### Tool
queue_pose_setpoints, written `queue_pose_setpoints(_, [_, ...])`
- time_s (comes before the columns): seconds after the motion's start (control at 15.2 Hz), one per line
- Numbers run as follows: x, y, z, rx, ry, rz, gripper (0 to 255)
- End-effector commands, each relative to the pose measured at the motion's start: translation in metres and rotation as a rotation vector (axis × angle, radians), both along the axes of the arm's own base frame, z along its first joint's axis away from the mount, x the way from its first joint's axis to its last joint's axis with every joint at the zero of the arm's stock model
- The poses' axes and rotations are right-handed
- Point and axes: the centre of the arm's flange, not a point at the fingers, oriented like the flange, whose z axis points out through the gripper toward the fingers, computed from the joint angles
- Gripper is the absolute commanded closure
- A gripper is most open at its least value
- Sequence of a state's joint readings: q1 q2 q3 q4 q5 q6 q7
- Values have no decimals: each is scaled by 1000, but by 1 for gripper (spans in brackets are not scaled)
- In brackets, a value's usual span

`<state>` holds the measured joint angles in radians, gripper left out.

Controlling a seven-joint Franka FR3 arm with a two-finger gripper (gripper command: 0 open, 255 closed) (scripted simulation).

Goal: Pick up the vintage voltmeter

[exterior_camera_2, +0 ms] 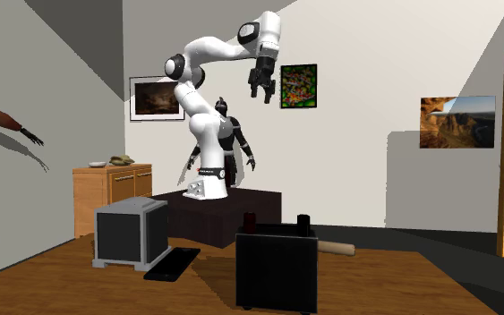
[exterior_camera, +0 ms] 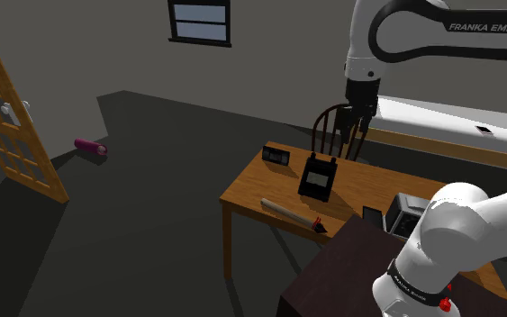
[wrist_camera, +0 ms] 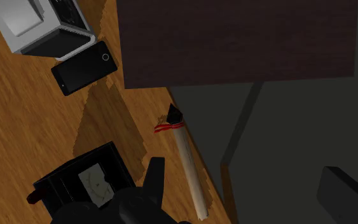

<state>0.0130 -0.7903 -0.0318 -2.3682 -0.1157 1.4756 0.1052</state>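
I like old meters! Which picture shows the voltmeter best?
The shoulder view: the voltmeter stands whole on the table, face toward the camera. The second exterior view shows a plain black side; the wrist view looks down on it, partly hidden.

Voltmeter [exterior_camera: 317,177] black, pale dial face. Counter [exterior_camera: 247,191] brown woodgrain. Stick [wrist_camera: 191,172] tan, red band, black tip. Phone [wrist_camera: 84,67] black. Stand [wrist_camera: 234,38] dark brown.

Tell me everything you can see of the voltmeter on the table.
The voltmeter is a black box with a pale dial face and two short posts on top. It stands upright on the wooden table, touching nothing but the tabletop. The gripper hangs open above it, well clear.
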Motion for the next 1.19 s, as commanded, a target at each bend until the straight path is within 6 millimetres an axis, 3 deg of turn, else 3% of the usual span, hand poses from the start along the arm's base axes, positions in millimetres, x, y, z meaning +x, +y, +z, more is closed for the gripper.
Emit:
queue_pose_setpoints(0.0, [0, 0, 0, 0, 0, 0, 0])
queue_pose_setpoints(1.12, [56, -189, -117, 63, -53, 41, 0])
